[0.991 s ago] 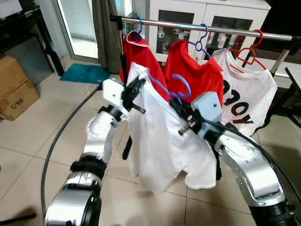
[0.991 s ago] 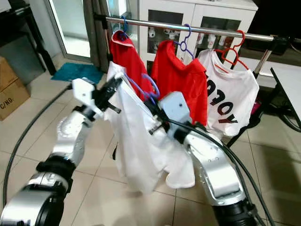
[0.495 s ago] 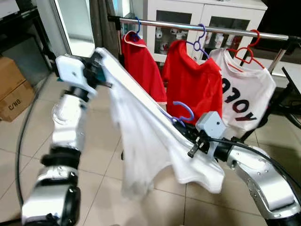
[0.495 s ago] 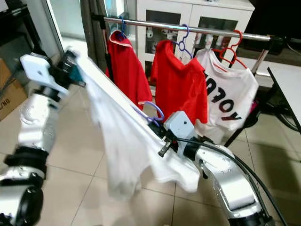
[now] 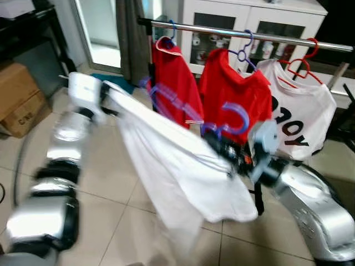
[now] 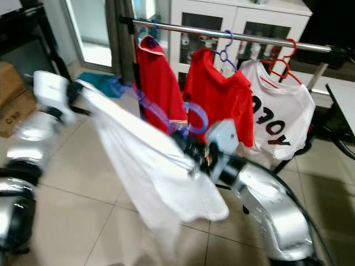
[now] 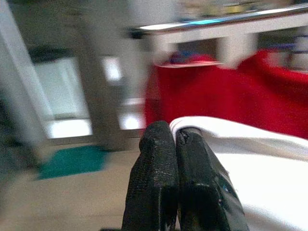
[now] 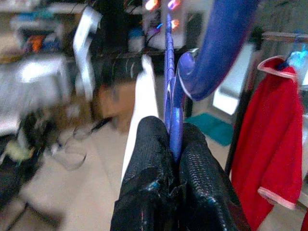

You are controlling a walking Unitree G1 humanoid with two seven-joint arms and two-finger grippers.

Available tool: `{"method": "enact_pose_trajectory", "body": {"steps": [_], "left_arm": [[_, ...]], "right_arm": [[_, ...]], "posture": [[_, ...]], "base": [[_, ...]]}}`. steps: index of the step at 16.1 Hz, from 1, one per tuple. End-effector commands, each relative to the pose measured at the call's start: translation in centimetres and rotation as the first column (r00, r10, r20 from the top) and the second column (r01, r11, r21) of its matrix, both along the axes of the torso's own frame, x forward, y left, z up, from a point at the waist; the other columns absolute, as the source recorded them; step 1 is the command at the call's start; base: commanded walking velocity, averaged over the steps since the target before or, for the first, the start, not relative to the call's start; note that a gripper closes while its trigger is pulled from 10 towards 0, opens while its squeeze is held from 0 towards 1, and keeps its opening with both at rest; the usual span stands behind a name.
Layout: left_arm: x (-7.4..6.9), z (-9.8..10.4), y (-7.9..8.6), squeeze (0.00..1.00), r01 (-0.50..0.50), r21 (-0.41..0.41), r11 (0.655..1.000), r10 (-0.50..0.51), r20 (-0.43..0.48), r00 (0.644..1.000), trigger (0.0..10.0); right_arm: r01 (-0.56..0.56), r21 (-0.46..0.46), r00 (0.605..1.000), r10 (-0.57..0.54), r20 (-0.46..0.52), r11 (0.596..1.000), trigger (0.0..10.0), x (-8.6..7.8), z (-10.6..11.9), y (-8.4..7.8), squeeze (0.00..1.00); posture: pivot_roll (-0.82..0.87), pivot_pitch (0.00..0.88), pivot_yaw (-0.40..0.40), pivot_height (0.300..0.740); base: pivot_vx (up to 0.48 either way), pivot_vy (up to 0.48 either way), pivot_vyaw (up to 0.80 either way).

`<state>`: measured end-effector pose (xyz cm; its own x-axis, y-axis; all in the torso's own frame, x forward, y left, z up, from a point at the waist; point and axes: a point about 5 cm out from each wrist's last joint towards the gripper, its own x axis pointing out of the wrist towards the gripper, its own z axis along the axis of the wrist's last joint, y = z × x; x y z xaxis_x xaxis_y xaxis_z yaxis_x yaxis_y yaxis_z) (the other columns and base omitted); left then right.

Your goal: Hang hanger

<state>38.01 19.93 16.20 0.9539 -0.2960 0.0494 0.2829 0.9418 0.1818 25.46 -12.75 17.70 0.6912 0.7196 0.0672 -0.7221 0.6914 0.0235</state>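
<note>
Far left: left gripper [image 7: 174, 139], fingers pressed together on the hem of a white T-shirt [image 5: 183, 172], held out at about shoulder height above the tiled floor [image 5: 111, 183]. Shirt stretched as a long sloping band from that gripper down toward the right, loose cloth drooping below the middle. Above the shirt's upper edge: a blue hanger [image 5: 233, 117], long axis along the same slope, high end toward the left gripper, low end at the right; hook standing up, curling over toward the rail. Right gripper [image 8: 174, 144] low at the right end of the shirt, fingers pinched on the hanger's neck just under the hook. Hanger and shirt both in mid-air, in front of and below the chrome rail [image 5: 222, 30], not touching it. On the rail, left to right: a red shirt [image 5: 172, 77] near the left end, a second red shirt [image 5: 233, 88] at the middle, a white printed shirt [image 5: 302, 119] on a red hanger toward the right end. Cardboard box [image 5: 19, 97] on the floor at far left. Heavy motion blur throughout.
</note>
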Motion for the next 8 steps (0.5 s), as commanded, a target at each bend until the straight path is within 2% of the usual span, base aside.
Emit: {"method": "enact_pose_trajectory", "body": {"steps": [1, 3, 5, 6, 7, 8], "left_arm": [[-0.4, -1.6, -2.8, 0.0, 0.106, 0.008, 0.994, -0.105, -0.051, 0.993, 0.0], [-1.8, -3.4, -7.8, 0.0, 0.32, -0.049, 0.946, -0.323, -0.081, 0.943, 0.0], [-3.4, -3.8, -12.6, 0.0, 0.503, -0.111, 0.857, -0.512, -0.065, 0.857, 0.0], [-3.7, -3.7, -13.4, 0.0, 0.53, -0.123, 0.839, -0.539, -0.059, 0.84, 0.0], [-4.1, -3.6, -14.5, 0.0, 0.558, -0.133, 0.819, -0.568, -0.05, 0.822, 0.0], [-4.3, -3.5, -14.7, 0.0, 0.559, -0.142, 0.817, -0.569, -0.042, 0.821, 0.0]], "right_arm": [[0.083, 0.039, 0.997, -0.083, 0.0, 0.996, 0.0, 0.9, 0.6, -0.2, 0.0], [0.266, 0.109, 0.964, -0.262, -0.048, 0.958, 0.0, 2.8, 0.7, -0.2, 0.0], [0.464, 0.124, 0.884, -0.451, -0.119, 0.877, 0.0, 4.9, -0.1, -0.7, 0.0], [0.497, 0.127, 0.866, -0.483, -0.128, 0.858, 0.0, 5.4, -0.3, -0.8, 0.0], [0.556, 0.134, 0.829, -0.537, -0.152, 0.82, 0.0, 6.1, -0.9, -1.0, 0.0], [0.613, 0.137, 0.788, -0.59, -0.174, 0.778, 0.0, 6.6, -1.8, -1.7, 0.0]], "posture": [[-0.17, 0.0, -0.008, 0.74], [-0.17, 0.0, -0.012, 0.74], [-0.17, 0.0, -0.005, 0.74], [-0.17, 0.0, -0.005, 0.74], [-0.18, 0.0, -0.001, 0.74], [-0.17, 0.0, 0.003, 0.74]], "base": [[0.0, 0.0, 0.0], [0.0, 0.0, 0.0], [0.0, 0.0, 0.0], [0.0, 0.0, 0.0], [0.0, 0.0, 0.0], [0.0, 0.0, 0.0]]}}
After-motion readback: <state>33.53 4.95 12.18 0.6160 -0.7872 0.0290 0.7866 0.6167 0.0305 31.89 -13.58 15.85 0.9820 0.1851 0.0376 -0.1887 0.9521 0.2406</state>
